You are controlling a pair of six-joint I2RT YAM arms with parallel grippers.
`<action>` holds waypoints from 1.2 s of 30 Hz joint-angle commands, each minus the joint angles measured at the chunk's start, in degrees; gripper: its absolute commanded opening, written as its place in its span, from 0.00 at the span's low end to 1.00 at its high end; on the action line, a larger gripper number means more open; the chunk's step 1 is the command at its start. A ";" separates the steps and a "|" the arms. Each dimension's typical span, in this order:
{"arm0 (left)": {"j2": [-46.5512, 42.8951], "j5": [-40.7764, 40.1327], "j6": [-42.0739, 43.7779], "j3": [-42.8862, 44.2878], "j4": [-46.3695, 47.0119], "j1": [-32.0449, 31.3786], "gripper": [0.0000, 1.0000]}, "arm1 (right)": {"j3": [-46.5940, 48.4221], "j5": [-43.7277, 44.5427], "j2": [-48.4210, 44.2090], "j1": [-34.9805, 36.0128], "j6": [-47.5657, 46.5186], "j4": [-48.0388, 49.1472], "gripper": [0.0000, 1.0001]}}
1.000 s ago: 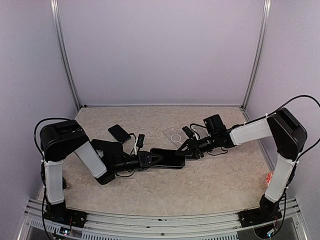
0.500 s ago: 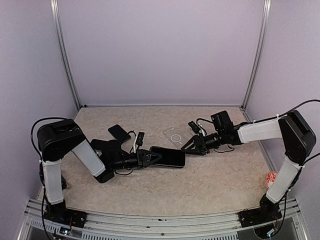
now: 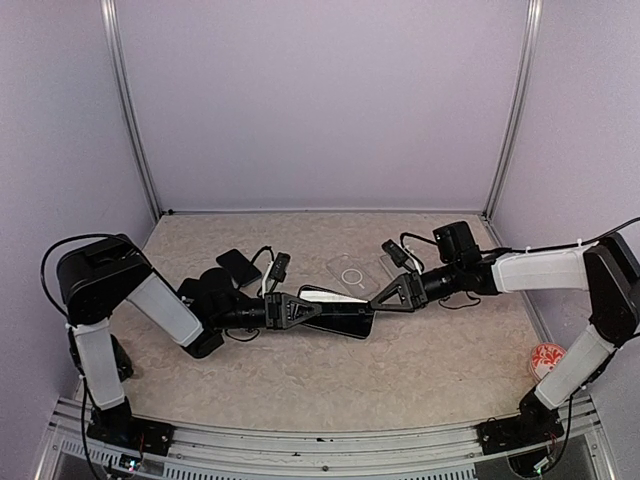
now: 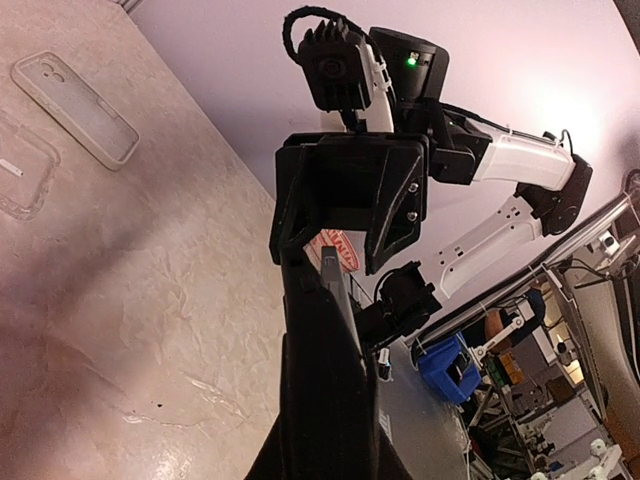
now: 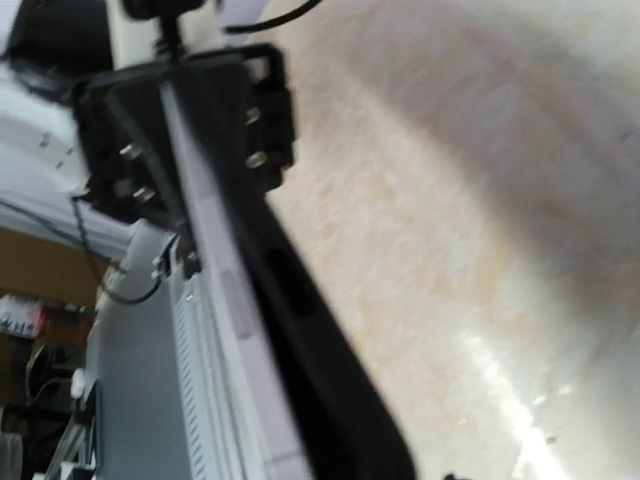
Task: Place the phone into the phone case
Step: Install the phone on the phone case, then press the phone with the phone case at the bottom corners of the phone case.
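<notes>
1. The left claw (image 3: 308, 310) is clamped on one end of the phone (image 3: 345, 320). It holds the black slab out level, low over the bench (image 3: 420, 365).
2. The right claw (image 3: 380, 297) comes in from the other side and meets the phone's free end. Its jaws stand apart, one on each side of that end with a gap showing. I cannot tell if they touch it.
3. The case (image 3: 350, 270) lies flat on the bench just behind the phone, white ring up, with nothing in it. The two claws and the phone stretch across in front of it.
4. A second phone (image 3: 238, 265) lies flat to the left, behind the left arm's wrist and clear of the case.
5. A small red-and-white disc (image 3: 546, 356) sits near the bench's right edge, beside the right arm.
6. In the left wrist view, a clear shell (image 4: 75, 95) with a camera cut-out lies on the bench. I cannot tell whether it is the ringed one.
</notes>
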 commanded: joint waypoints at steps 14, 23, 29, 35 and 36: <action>1.50 11.20 -4.40 0.79 11.87 2.24 0.12 | -1.69 -4.31 -4.22 7.63 -5.77 1.46 0.47; 1.19 11.37 -4.71 0.29 12.36 2.33 0.04 | -1.17 1.34 -9.02 6.92 -7.51 0.17 0.48; 1.30 11.88 -4.74 0.40 12.57 2.50 0.00 | -2.08 3.05 -8.38 5.66 -7.99 -1.60 0.50; 1.20 13.24 -5.13 0.90 12.46 2.68 0.00 | -2.32 0.26 -4.93 6.87 -8.42 -1.00 0.50; 1.19 13.50 -5.16 0.98 12.39 2.75 0.00 | -2.42 -0.40 -4.61 7.37 -8.46 -0.54 0.50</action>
